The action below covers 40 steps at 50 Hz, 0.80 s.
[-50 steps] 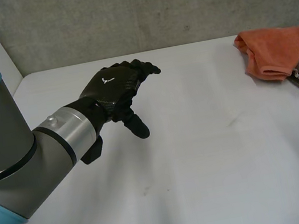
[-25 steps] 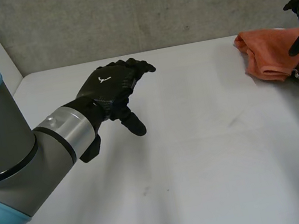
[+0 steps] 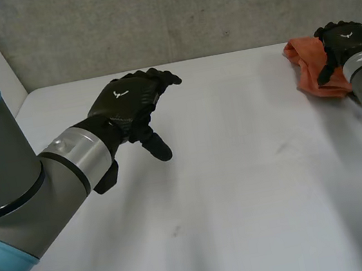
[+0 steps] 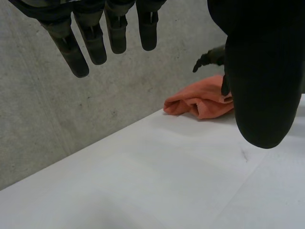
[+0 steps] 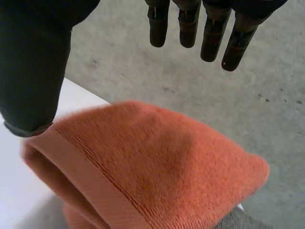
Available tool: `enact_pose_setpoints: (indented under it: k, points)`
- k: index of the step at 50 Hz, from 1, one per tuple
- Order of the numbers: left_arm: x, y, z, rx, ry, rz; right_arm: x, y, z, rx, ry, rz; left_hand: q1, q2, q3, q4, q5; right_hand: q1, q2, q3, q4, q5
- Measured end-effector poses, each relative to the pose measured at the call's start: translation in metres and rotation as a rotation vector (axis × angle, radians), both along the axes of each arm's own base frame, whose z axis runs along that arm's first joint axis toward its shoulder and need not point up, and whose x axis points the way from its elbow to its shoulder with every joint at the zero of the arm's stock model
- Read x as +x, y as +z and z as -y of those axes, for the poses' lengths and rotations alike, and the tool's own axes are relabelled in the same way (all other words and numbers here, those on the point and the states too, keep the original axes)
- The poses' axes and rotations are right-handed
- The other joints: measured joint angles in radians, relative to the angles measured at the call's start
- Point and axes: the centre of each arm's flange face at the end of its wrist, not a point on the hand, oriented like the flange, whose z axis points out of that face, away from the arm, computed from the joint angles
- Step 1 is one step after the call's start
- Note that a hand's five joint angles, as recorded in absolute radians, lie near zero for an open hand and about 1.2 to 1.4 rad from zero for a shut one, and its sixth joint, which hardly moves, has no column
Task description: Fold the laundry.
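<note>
You are at the very start of the fold: the reach for the first piece. The orange towel (image 3: 303,62) lies bunched at the far right corner of the table (image 3: 246,187), close to the wall, not yet spread and not yet gripped. A bit of grey cloth (image 5: 240,220) peeks out just beside it, on the side away from the thumb.

Your right hand (image 3: 342,44) hangs over the towel. In its wrist view the fingers (image 5: 188,28) are straight and the thumb stands well apart from them, with the towel's hemmed edge lying below the gap. Nothing is pinched, and I can't see any contact with the cloth, so count this hand as spread and empty.

Your left hand (image 3: 127,106) is over the left half of the table, towards the far edge and well apart from the towel. Its fingers are relaxed and nearly straight, the thumb points down and away from them, and it holds nothing and touches nothing.

I'd judge the next move to be lowering the right hand until thumb and fingers close on the hem, then drawing the towel towards the middle of the table, where both hands can flatten it. Take one layer only, and mind the grey cloth doesn't come along.
</note>
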Motion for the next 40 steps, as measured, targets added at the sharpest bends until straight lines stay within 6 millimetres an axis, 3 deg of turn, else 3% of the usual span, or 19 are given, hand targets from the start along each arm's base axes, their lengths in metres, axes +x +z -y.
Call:
enact_pose_setpoints:
  k: [4,11,13,15,16,18,21,23,24,26,28,29,31,32,35,36,39,40]
  points:
    - [0.001,0.001,0.001,-0.003,0.002,-0.002,0.0,-0.025,0.022,-0.027,-0.062,-0.008,0.0,0.0,0.0,0.0,0.0,0.0,0.0,0.0,0.0,0.0]
    - [0.004,0.003,0.005,-0.01,0.017,-0.005,-0.001,-0.049,0.034,-0.041,-0.084,-0.013,0.0,0.0,0.0,0.0,0.0,0.064,0.068,0.073,0.061,0.062]
    - [0.006,0.004,0.006,-0.012,0.022,-0.006,-0.001,-0.054,0.034,-0.033,-0.074,-0.011,0.0,0.0,0.0,0.0,0.0,0.538,0.596,0.589,0.568,0.542]
    - [0.006,0.004,0.007,-0.012,0.024,-0.007,0.0,-0.055,0.034,-0.03,-0.064,-0.009,0.0,0.0,0.0,0.0,0.0,0.538,0.596,0.589,0.568,0.542]
    - [0.007,0.005,0.008,-0.013,0.027,-0.007,0.002,-0.053,0.034,-0.03,-0.05,-0.005,0.0,0.0,0.0,0.0,0.0,0.742,0.862,0.852,0.832,0.802]
    - [0.008,0.005,0.009,-0.014,0.03,-0.008,0.003,-0.048,0.033,-0.036,-0.033,0.001,0.0,0.0,0.0,0.0,0.0,0.794,0.948,0.943,0.926,0.899]
    - [0.009,0.006,0.01,-0.015,0.034,-0.009,0.01,-0.018,0.03,-0.07,0.016,0.021,0.0,0.0,0.0,0.0,0.0,0.799,0.957,0.971,0.954,0.925]
    - [0.009,0.006,0.01,-0.016,0.035,-0.009,0.012,-0.009,0.029,-0.082,0.031,0.028,0.0,0.0,0.0,0.0,0.0,0.799,0.957,0.971,0.955,0.925]
    - [0.009,0.006,0.01,-0.016,0.035,-0.01,0.025,0.024,0.021,-0.127,0.087,0.053,0.0,0.0,0.0,0.0,0.0,0.799,0.957,0.971,0.955,0.925]
    - [0.009,0.006,0.01,-0.016,0.036,-0.01,0.032,0.041,0.016,-0.147,0.117,0.066,0.0,0.0,0.0,0.0,0.0,0.799,0.957,0.971,0.955,0.925]
    - [0.009,0.007,0.01,-0.018,0.037,-0.011,0.048,0.074,0.001,-0.183,0.181,0.092,0.0,0.0,0.0,0.0,0.0,0.799,0.957,0.971,0.955,0.925]
    - [0.009,0.007,0.01,-0.018,0.037,-0.011,0.048,0.074,0.001,-0.183,0.181,0.092,0.0,0.0,0.0,0.0,0.0,0.799,0.957,0.971,0.955,0.925]
    - [0.01,0.01,0.009,-0.024,0.039,-0.016,0.074,0.119,-0.031,-0.206,0.28,0.121,0.0,0.0,0.0,0.0,0.0,0.799,0.957,0.971,0.956,0.925]
    - [0.011,0.011,0.009,-0.028,0.039,-0.018,0.081,0.13,-0.042,-0.207,0.306,0.127,0.0,0.0,0.0,0.0,0.0,0.799,0.957,0.971,0.956,0.925]
    - [0.011,0.013,0.008,-0.033,0.04,-0.021,0.087,0.143,-0.055,-0.205,0.332,0.134,0.0,0.0,0.0,0.0,0.0,0.799,0.957,0.971,0.956,0.925]
    - [0.012,0.017,0.007,-0.041,0.041,-0.026,0.091,0.157,-0.072,-0.201,0.35,0.14,0.0,0.0,0.0,0.0,0.0,0.589,0.741,0.757,0.74,0.724]
    - [0.012,0.017,0.007,-0.042,0.041,-0.027,0.092,0.158,-0.074,-0.2,0.351,0.141,0.0,0.0,0.0,0.0,0.0,0.589,0.741,0.757,0.74,0.724]
    - [0.013,0.019,0.006,-0.048,0.041,-0.03,0.091,0.163,-0.081,-0.198,0.346,0.141,0.0,0.0,0.0,0.0,0.0,0.363,0.47,0.494,0.498,0.488]
